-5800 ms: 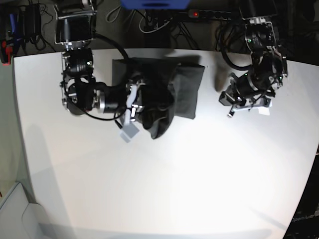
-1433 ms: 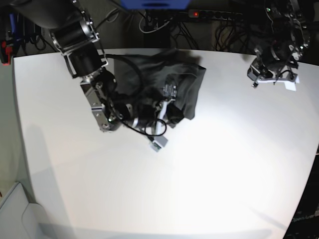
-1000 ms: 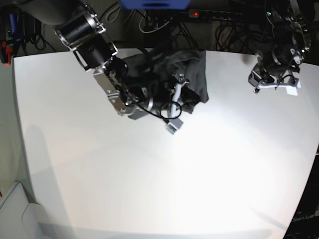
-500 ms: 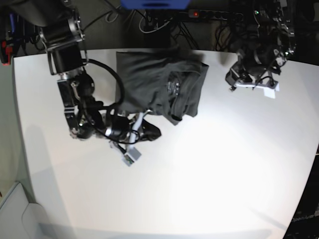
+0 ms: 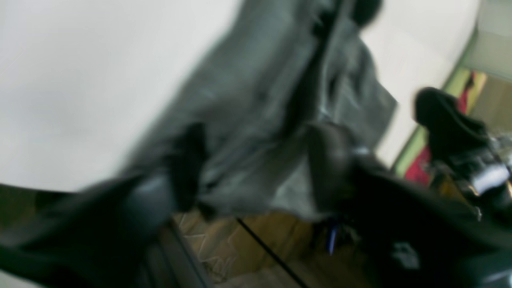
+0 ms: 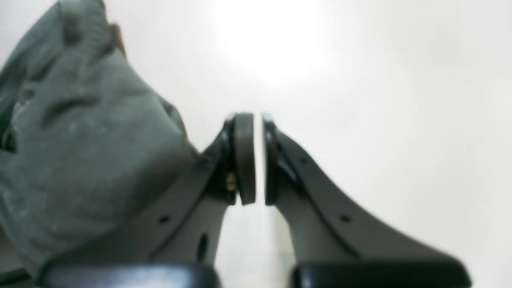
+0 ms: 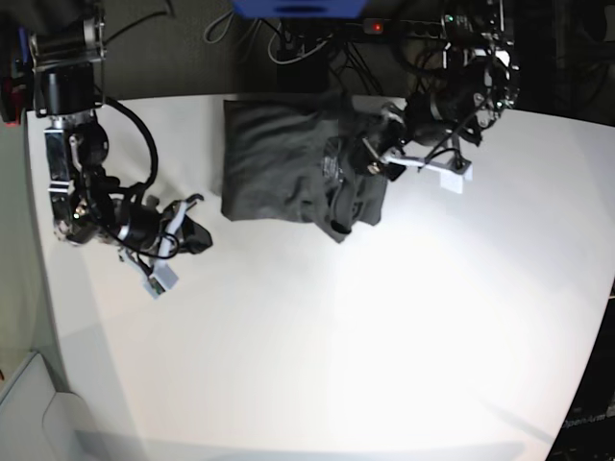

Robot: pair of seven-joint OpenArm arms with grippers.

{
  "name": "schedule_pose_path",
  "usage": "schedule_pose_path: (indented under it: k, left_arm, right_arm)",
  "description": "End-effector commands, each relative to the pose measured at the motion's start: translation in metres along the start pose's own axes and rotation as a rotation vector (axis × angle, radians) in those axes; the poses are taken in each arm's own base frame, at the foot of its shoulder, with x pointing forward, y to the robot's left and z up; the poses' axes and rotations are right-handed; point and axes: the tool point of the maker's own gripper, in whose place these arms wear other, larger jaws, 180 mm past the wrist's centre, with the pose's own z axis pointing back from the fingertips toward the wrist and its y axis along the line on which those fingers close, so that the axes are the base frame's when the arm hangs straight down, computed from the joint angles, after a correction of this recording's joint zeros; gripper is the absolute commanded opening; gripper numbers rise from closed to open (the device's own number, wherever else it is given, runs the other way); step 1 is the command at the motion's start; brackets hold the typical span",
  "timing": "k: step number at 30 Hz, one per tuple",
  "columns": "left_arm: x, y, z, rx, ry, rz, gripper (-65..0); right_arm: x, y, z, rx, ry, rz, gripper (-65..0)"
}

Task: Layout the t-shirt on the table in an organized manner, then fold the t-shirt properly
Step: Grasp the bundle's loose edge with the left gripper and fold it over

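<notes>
Two arms in frame, one garment. T-shirt (image 7: 288,173) lies bunched at the far side of the table (image 7: 384,327), roughly a rumpled rectangle with extra folds heaped toward its right edge in the base view; not spread flat. Left gripper (image 7: 377,158) sits at that right edge of the cloth, over the heaped folds. Left wrist view is heavily blurred: grey fabric (image 5: 256,120) fills the space between two dark fingers (image 5: 188,164), which stand spread apart; whether either finger touches the cloth cannot be told through the blur. Right gripper (image 7: 192,226) is well above bare table on the base view's left, near the shirt's left edge and apart from it. Right wrist view shows its pads (image 6: 245,160) nearly pressed together, a thin bright slit between them, nothing pinched; a fold of grey shirt (image 6: 80,140) rises just beside the left finger. Cables and a power strip (image 7: 404,27) beyond the far table edge
</notes>
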Motion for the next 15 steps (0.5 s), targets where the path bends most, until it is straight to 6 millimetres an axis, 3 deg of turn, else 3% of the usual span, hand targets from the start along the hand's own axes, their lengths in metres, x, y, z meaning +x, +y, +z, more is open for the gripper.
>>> schedule_pose_path:
  k: [1, 4, 7, 11, 15]
  left_arm:
    - [0.009, -0.015, 0.008, -0.043, -0.029, -0.013, -15.2]
    - [0.014, -0.023, 0.015, -0.064, -0.055, -0.027, -7.4]
    - [0.016, -0.018, 0.016, -0.048, -0.055, -0.037, -2.1]
    - [0.025, -0.011, 0.014, -0.024, -0.065, -0.047, 0.0]
    - [0.052, -0.003, 0.015, 0.001, -0.110, -0.041, 0.0]
  right_arm:
    - [0.019, -0.004, 0.008, -0.005, -0.059, 0.017, -62.7]
    - [0.011, -0.006, 0.009, -0.009, -0.046, 0.012, -62.7]
    - [0.008, -0.006, 0.009, -0.010, -0.043, 0.007, -62.7]
    - [0.007, -0.010, 0.012, -0.020, -0.034, 0.011, -62.7]
    - [0.005, -0.012, 0.014, -0.024, -0.028, 0.013, -62.7]
